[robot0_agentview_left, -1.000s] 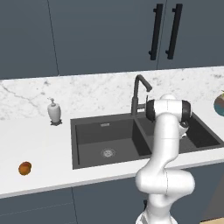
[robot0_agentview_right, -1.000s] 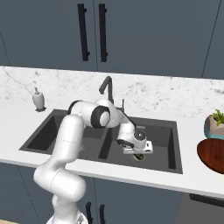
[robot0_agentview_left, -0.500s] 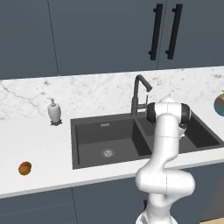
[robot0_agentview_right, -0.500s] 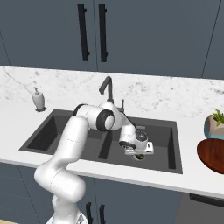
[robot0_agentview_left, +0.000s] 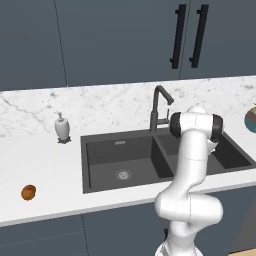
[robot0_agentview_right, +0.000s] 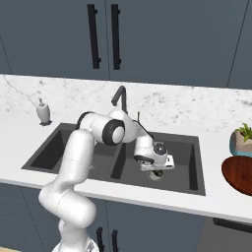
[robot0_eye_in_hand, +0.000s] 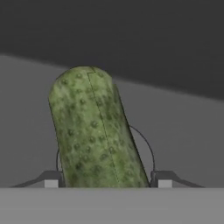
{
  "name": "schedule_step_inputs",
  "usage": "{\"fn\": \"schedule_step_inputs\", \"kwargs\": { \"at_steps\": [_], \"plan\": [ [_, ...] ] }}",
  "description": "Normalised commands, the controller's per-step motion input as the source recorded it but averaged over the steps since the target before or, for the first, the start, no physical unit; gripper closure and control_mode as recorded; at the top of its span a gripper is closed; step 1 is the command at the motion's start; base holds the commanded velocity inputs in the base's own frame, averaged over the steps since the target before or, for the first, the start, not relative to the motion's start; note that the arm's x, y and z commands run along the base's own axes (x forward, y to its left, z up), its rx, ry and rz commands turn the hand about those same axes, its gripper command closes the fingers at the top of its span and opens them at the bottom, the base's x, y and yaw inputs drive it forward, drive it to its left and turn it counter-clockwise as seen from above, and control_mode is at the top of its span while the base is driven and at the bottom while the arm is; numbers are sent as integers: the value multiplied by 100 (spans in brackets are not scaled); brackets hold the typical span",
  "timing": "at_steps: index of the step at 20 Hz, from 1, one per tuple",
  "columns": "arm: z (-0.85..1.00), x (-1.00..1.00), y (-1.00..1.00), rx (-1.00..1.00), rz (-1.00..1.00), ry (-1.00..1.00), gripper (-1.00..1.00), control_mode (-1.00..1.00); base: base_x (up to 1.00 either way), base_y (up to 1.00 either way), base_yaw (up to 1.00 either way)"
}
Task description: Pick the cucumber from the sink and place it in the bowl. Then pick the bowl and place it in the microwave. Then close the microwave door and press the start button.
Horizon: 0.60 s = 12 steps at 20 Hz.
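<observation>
The arm reaches down into the right basin of the dark sink [robot0_agentview_right: 189, 165], its gripper [robot0_agentview_right: 156, 173] low over the round drain. Seen from the hand, the knobbly green cucumber [robot0_eye_in_hand: 94, 131] is lifted a little off the basin floor over the drain ring, running between the two finger tips [robot0_eye_in_hand: 162, 179], which flank it closely and hold it. On the white marble worktop [robot0_agentview_left: 45, 165], a soap dispenser [robot0_agentview_left: 62, 127] stands left of the sink, and a round orange-brown fruit [robot0_agentview_left: 28, 192] sits near the front edge
</observation>
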Motion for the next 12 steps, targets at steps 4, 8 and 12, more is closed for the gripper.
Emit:
{"fn": "schedule_step_inputs", "kwargs": {
  "at_steps": [4,8,12],
  "plan": [
    [100,-66,-3,-15,12,-16,100,-100,0,0,0],
    [100,-72,-12,-23,8,-24,100,-100,0,0,0],
    [100,-72,-28,-24,2,-24,100,-100,0,0,0]
  ]
}}
